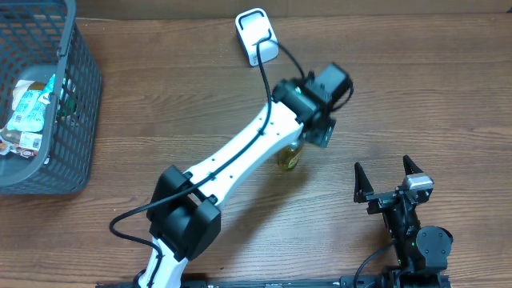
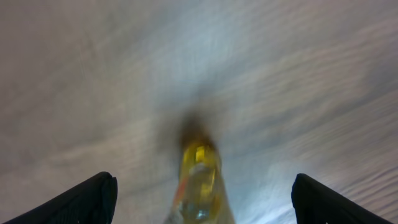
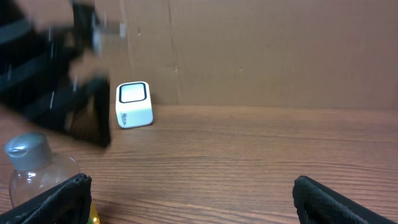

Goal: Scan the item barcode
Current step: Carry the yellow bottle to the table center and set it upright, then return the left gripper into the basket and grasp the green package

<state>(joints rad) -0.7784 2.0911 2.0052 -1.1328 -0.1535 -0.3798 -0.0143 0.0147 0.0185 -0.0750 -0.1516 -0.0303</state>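
Observation:
The item is a small clear bottle point(image 1: 290, 156) of yellow liquid with a grey cap. It stands upright on the wooden table under the left arm's wrist. In the blurred left wrist view the bottle point(image 2: 198, 186) lies between the two black fingers and touches neither. My left gripper point(image 2: 203, 179) is open wide above it. The white barcode scanner point(image 1: 256, 36) sits at the table's far edge. My right gripper point(image 1: 390, 180) stands open and empty at the front right. The right wrist view has the bottle point(image 3: 34, 171) at the left and the scanner point(image 3: 134, 104) behind.
A grey wire basket point(image 1: 80, 88) holding several packets stands at the far left. The arm's own black cable point(image 1: 264, 76) runs along the left arm point(image 1: 240, 152). A brown cardboard wall point(image 3: 261, 50) backs the table.

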